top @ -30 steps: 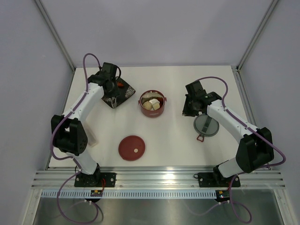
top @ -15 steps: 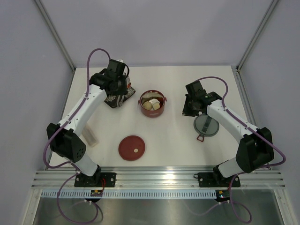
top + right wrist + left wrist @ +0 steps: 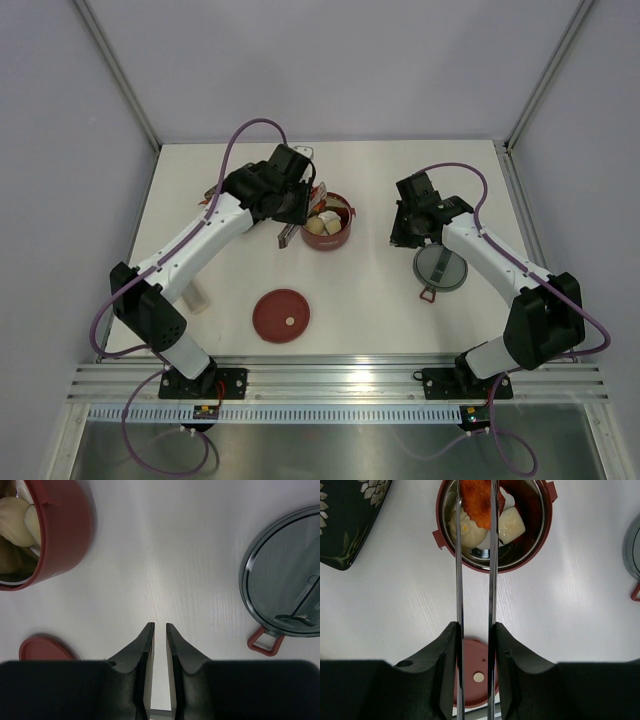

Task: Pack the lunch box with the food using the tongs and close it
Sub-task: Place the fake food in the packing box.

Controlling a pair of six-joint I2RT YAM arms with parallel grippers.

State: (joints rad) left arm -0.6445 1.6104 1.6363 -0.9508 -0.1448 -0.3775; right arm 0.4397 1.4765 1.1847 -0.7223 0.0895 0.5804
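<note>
Steel tongs (image 3: 458, 590) are clenched between the fingers of the left tool (image 3: 475, 626). Their two thin arms run out from the wrist nearly parallel. At their tips I see an orange-red piece (image 3: 476, 497) pinched between the arms, over the mouth of the box (image 3: 325, 240). I cannot tell whether the piece is above the rim or already below it.

Box: upright on the white counter (image 3: 380, 310), about mid-width and toward the far side, uncovered. Inside, against the shiny wall, lie a pale pleated dumpling and a pale lump (image 3: 511, 524).

Black patterned tray (image 3: 342, 525): on the counter left of the box and apart from it.

Red lid (image 3: 281, 315): flat on the counter, nearer than the box and slightly left, well apart from it.

Grey lid (image 3: 440, 268) with a small red loop: flat on the counter to the right.

Right tool (image 3: 160, 626): low over bare counter between the box and the grey lid, touching neither. Its jaws are a narrow slit apart and hold nothing.
</note>
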